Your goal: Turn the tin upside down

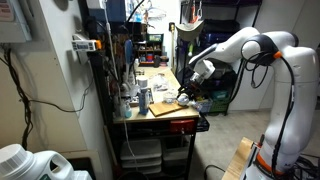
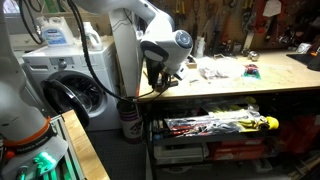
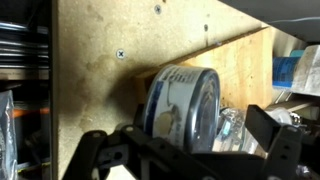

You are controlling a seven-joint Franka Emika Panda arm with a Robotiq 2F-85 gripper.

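My gripper [image 3: 185, 150] hangs low over the pale wooden workbench top [image 3: 90, 70], and in the wrist view the small, low, round silvery-grey metal tin [image 3: 185, 100] lies just ahead of me, tipped up on its edge so its pale printed wall [image 3: 165, 118] looks toward the camera and its flat face looks to the right. My two dark fingers [image 3: 95, 152] stand apart, one on each side of the tin, and I cannot tell whether either pad touches it yet. In both exterior views my black hand [image 1: 186, 90] sits at the near end of the bench [image 2: 240, 85], with the tin showing only in the first. I judge the flip half made. To finish well, I should close squarely across the tin's round wall, not its slippery faces, lift only enough to clear the wood, roll my wrist fully over, and set it down flat before letting go, or it may roll off the edge.
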